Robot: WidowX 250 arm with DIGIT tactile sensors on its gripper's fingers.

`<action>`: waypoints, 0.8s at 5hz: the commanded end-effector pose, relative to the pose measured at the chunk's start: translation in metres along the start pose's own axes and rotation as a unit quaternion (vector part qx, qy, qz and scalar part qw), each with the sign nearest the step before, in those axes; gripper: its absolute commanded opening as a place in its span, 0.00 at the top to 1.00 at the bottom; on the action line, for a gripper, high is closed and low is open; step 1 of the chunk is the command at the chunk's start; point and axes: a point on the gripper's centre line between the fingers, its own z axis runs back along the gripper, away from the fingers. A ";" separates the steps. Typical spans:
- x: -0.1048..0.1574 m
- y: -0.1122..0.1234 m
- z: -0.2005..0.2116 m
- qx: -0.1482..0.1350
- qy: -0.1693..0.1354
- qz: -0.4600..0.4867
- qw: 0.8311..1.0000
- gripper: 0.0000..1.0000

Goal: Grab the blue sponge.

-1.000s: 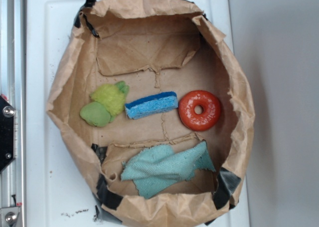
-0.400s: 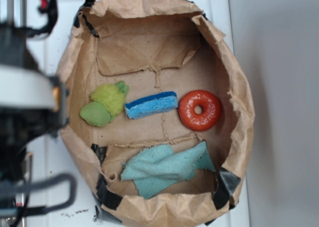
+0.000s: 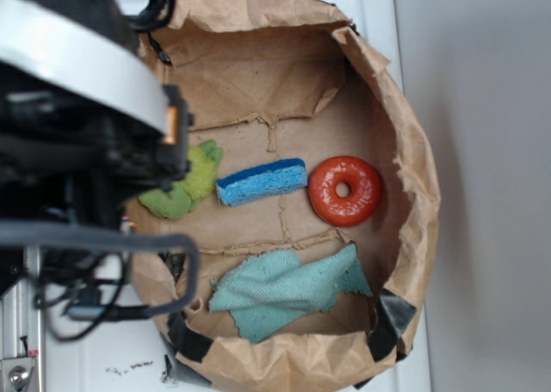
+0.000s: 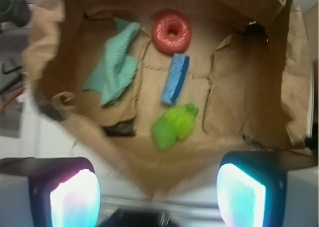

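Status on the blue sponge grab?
Done: arm is over the paper bag's left edge. In hand: nothing; gripper open, fingers apart and empty. Left: blue sponge lies untouched between green plush and red ring; reach, descend, close.

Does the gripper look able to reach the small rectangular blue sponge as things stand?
Probably yes. The blue sponge lies uncovered in the open brown paper bag, apart from the red ring and green plush; the gripper is open.
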 end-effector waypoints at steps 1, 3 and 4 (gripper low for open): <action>0.027 0.017 -0.042 -0.007 0.019 -0.002 1.000 0.00; 0.045 0.026 -0.090 0.024 0.060 -0.027 0.998 0.00; 0.045 0.026 -0.090 0.024 0.060 -0.027 0.998 0.00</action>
